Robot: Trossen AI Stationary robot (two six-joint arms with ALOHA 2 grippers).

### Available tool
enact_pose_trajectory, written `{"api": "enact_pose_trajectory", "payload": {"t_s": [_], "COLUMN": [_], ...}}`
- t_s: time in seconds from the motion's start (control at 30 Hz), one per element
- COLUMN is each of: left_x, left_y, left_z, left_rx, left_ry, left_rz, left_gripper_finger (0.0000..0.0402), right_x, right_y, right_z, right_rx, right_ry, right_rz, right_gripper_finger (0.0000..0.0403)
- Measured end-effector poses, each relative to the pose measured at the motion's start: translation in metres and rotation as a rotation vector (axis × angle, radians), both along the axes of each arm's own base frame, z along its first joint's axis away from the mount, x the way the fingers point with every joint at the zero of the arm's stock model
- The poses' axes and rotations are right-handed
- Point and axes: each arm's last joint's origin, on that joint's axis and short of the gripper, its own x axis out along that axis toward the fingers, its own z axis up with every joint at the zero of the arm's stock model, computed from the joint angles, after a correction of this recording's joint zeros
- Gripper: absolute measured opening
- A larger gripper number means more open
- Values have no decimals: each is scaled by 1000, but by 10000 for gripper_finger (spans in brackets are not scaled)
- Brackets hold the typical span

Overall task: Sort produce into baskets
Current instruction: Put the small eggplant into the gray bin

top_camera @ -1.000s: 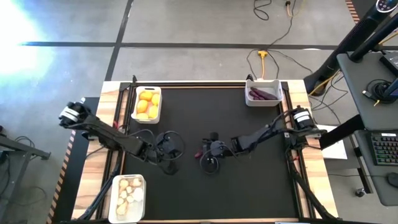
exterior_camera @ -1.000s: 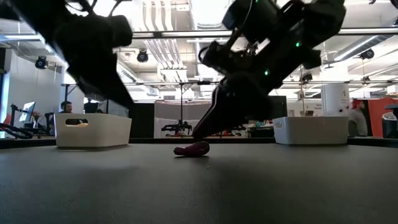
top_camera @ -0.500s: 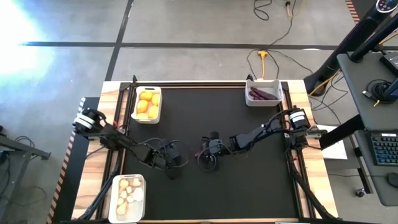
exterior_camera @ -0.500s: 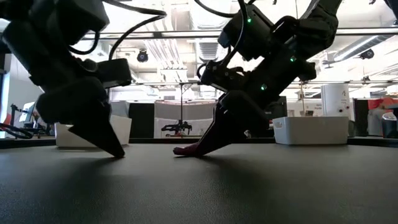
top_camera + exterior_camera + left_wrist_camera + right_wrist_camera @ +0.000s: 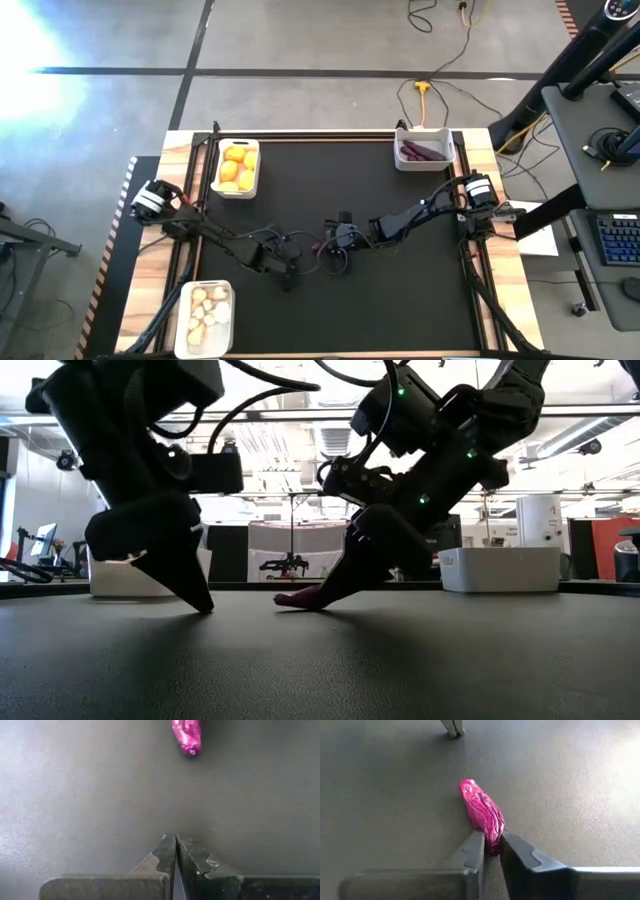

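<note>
Now purple piece (image 5: 482, 815) between right tool (image 5: 491, 851) fingers.

On the bench (image 5: 400, 300), three baskets sit at the edges: one with lemon-like fruits (image 5: 236, 167) at the far left, one with slim pieces (image 5: 424, 150) at the far right, and one with lumpy pieces (image 5: 205, 317) at the near left corner. A lone slim piece (image 5: 481, 815) lies near the middle. The right end effector (image 5: 490, 851) sits at its one end, fingers on either side, and the left end effector (image 5: 175, 849) rests just left of it, apart.
</note>
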Motion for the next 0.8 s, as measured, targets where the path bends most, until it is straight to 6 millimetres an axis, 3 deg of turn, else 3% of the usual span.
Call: {"api": "enact_pose_trajectory", "payload": {"t_s": [0.2,0.4,0.53,0.63,0.8], "left_x": [3,1,3,3,13], "left_y": [-2,-2,-3,-2,-4], "left_z": [1,-4,-7,-8,-7], "left_rx": [-6,-1,19,55,15], "left_ry": [1,3,-2,-4,-135], "left_rz": [5,27,30,10,62], "left_gripper_finger": [0,0,0,0,0], "right_x": [-5,-38,-76,-105,-138], "right_y": [-2,-18,-45,-70,-114], "right_z": [8,47,79,101,131], "right_rx": [-18,-199,-308,-283,-241], "right_ry": [45,198,331,395,361], "right_rz": [-13,-237,-470,-641,-835], "right_gripper_finger": [18,15,14,14,14]}}
